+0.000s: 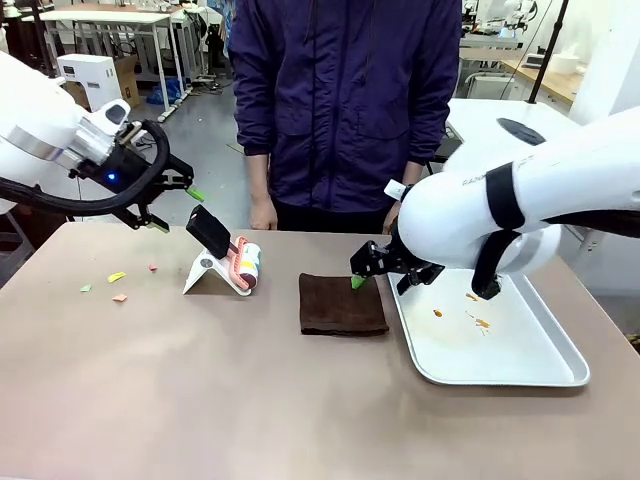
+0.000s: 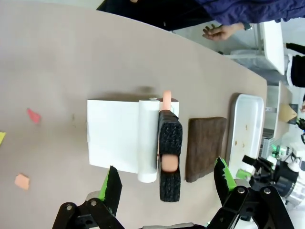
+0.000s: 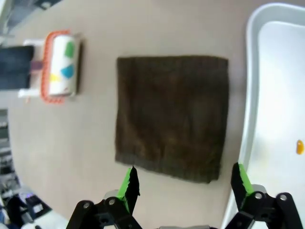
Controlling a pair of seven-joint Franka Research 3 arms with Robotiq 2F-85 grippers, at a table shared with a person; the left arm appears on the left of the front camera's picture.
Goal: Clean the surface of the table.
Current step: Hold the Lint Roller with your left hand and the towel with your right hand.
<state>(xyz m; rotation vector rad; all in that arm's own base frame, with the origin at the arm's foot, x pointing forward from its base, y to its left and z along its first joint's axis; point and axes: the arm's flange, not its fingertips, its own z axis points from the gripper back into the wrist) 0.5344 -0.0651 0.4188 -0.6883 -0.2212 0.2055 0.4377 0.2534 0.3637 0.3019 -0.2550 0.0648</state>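
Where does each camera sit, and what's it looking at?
Front view: between the arms, facing across the brownish-taupe table toward the person; white left arm, right arm show.
Left wrist view: looks down on the white-stand lint roller; open left gripper shows.
Right wrist view: looks down on the folded dark-brown cloth; open right gripper shows.
All share cloth, roller, white tray.

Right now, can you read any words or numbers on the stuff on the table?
No words or numbers can be read anywhere.
White sticky roller in an orange frame: green, blue and yellow shapes, no letters.
Dark brown folded cloth: plain, no label showing.
White tray: orange specks, no print.
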